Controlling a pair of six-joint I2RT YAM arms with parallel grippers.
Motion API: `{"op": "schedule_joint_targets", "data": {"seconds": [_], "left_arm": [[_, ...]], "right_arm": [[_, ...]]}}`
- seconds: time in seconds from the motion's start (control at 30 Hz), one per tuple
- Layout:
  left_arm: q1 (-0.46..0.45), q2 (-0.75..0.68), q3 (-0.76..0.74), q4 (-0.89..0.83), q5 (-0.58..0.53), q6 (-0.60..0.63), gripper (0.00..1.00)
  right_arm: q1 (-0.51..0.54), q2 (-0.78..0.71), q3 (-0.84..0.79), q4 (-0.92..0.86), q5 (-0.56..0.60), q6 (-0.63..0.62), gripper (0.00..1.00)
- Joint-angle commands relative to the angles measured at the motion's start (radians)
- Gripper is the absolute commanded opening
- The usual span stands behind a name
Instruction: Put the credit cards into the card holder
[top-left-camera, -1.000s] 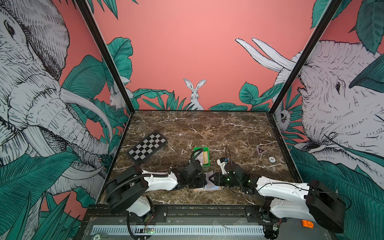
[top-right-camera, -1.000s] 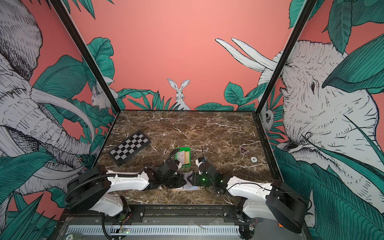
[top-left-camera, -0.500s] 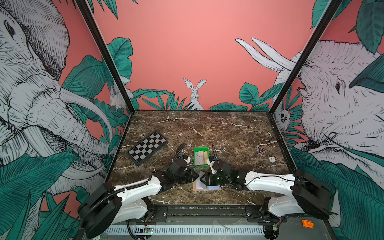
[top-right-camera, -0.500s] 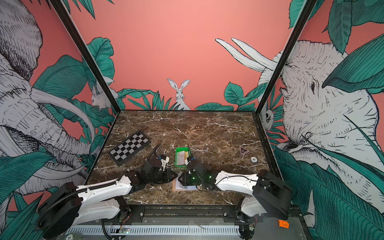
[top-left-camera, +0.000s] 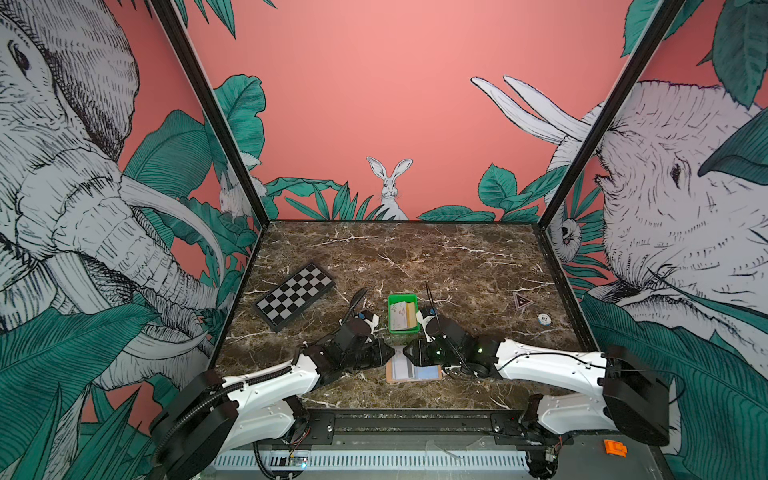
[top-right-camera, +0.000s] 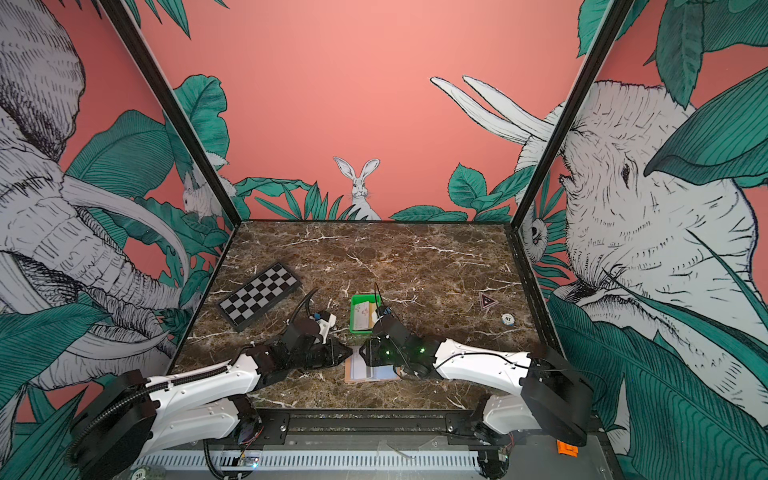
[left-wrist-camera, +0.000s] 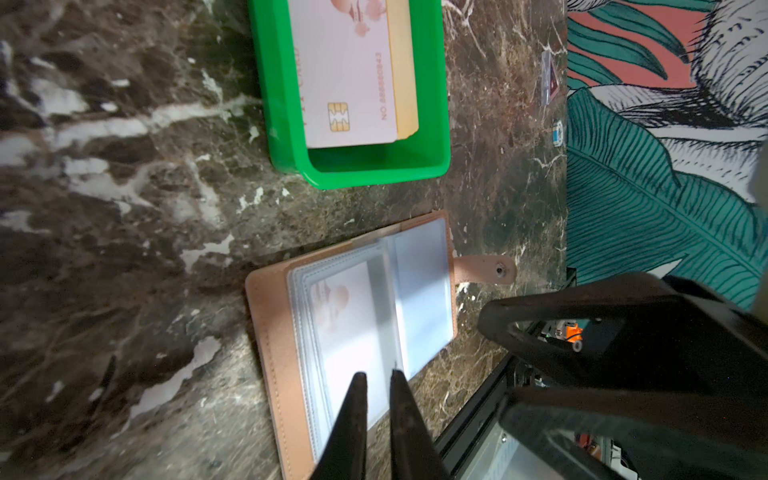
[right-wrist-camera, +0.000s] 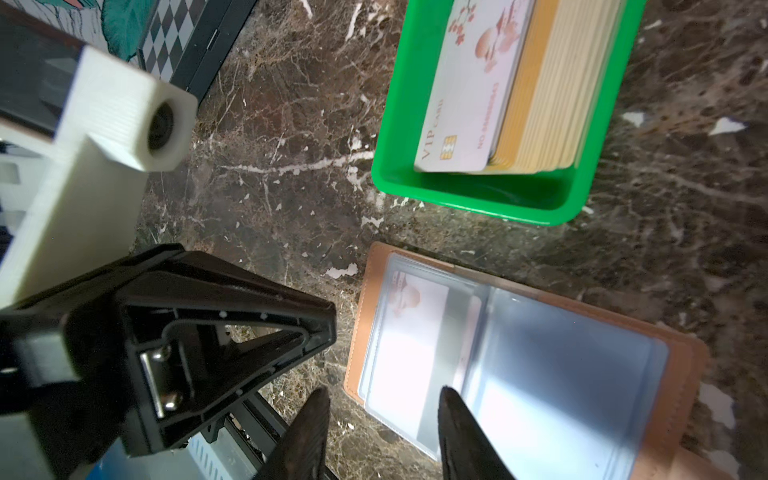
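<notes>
The tan card holder (top-left-camera: 415, 371) (top-right-camera: 370, 371) lies open on the marble near the front edge, its pale blue sleeves (left-wrist-camera: 419, 291) up. One white card (left-wrist-camera: 334, 309) (right-wrist-camera: 415, 309) sits inside a sleeve. More credit cards (top-left-camera: 402, 316) (top-right-camera: 362, 316) (right-wrist-camera: 478, 87) are stacked in the green tray (top-left-camera: 401, 297) (left-wrist-camera: 374, 170) just behind it. My left gripper (top-left-camera: 390, 355) (left-wrist-camera: 376, 374) hovers at the holder's left edge, its jaws a narrow gap apart with nothing between. Over the holder's far edge my right gripper (top-left-camera: 408, 353) (right-wrist-camera: 384, 395) stands open, wider, and holds nothing.
A black-and-white checkered board (top-left-camera: 295, 293) (top-right-camera: 259, 295) lies at the left. A small round token (top-left-camera: 543, 319) and a triangular sticker (top-left-camera: 522, 300) are at the right. The black front rail (top-left-camera: 411, 415) runs on the near side of both grippers.
Both grippers' jaws have widened, the left from shut to a narrow gap. The card holder still lies open. Both arms have shifted slightly left.
</notes>
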Motion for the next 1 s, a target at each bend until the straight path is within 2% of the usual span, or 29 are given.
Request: {"op": "schedule_joint_targets", "data": {"seconds": [0.0, 0.23, 0.33, 0.43, 0.53, 0.77, 0.9, 0.97], "left_arm": [[0.004, 0.013, -0.010, -0.041, 0.014, 0.015, 0.16], [0.007, 0.034, -0.045, -0.061, 0.043, 0.014, 0.24], [0.011, 0.028, -0.069, -0.065, 0.044, 0.011, 0.34], [0.014, 0.027, -0.072, -0.093, 0.048, 0.025, 0.37], [0.014, 0.037, -0.077, -0.092, 0.054, 0.038, 0.44], [0.014, 0.158, -0.070, 0.053, 0.163, 0.033, 0.45], [0.014, 0.201, -0.076, 0.177, 0.213, -0.004, 0.44], [0.013, 0.199, -0.066, 0.186, 0.223, -0.009, 0.44]], "right_arm": [[0.001, -0.004, 0.010, -0.070, 0.033, -0.012, 0.42], [0.001, 0.012, -0.014, -0.102, 0.047, 0.027, 0.38], [0.001, 0.017, -0.017, -0.134, 0.062, 0.034, 0.37], [0.001, 0.018, -0.024, -0.214, 0.112, 0.049, 0.35], [0.001, 0.017, -0.054, -0.220, 0.129, 0.067, 0.31], [0.002, 0.045, -0.079, -0.105, 0.064, 0.041, 0.28], [0.002, 0.058, -0.081, -0.096, 0.062, 0.038, 0.26], [0.002, 0.064, -0.083, -0.100, 0.061, 0.036, 0.26]]}}
